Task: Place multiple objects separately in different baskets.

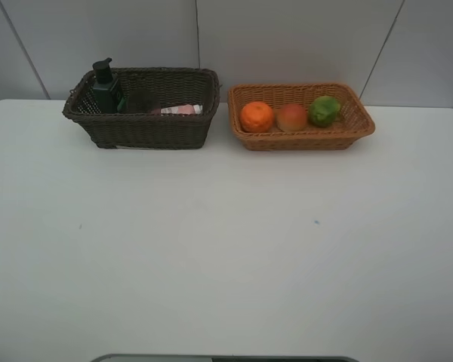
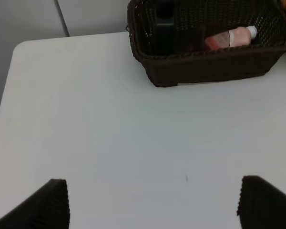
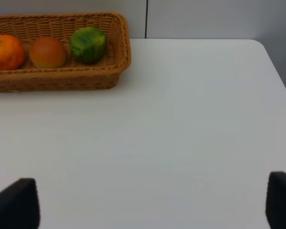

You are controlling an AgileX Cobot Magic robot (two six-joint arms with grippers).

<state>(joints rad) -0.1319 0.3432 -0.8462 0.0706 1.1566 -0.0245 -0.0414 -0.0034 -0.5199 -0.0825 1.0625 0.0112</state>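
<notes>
Here the dark brown wicker basket (image 1: 143,109) stands at the table's (image 1: 226,249) far edge, holding the dark green pump bottle (image 1: 106,87) upright in its left end and the slim pink white-capped bottle (image 1: 183,109) lying on its floor. Just beside it on the right, the light orange-brown basket (image 1: 302,136) carries the orange (image 1: 257,116), the red-orange round fruit (image 1: 291,117) and the green fruit (image 1: 325,111) in a row. The left gripper (image 2: 152,200) hangs with fingers spread wide, well short of the dark basket. The right gripper (image 3: 152,202) is likewise spread wide, holding nothing, well apart from the fruit basket.
</notes>
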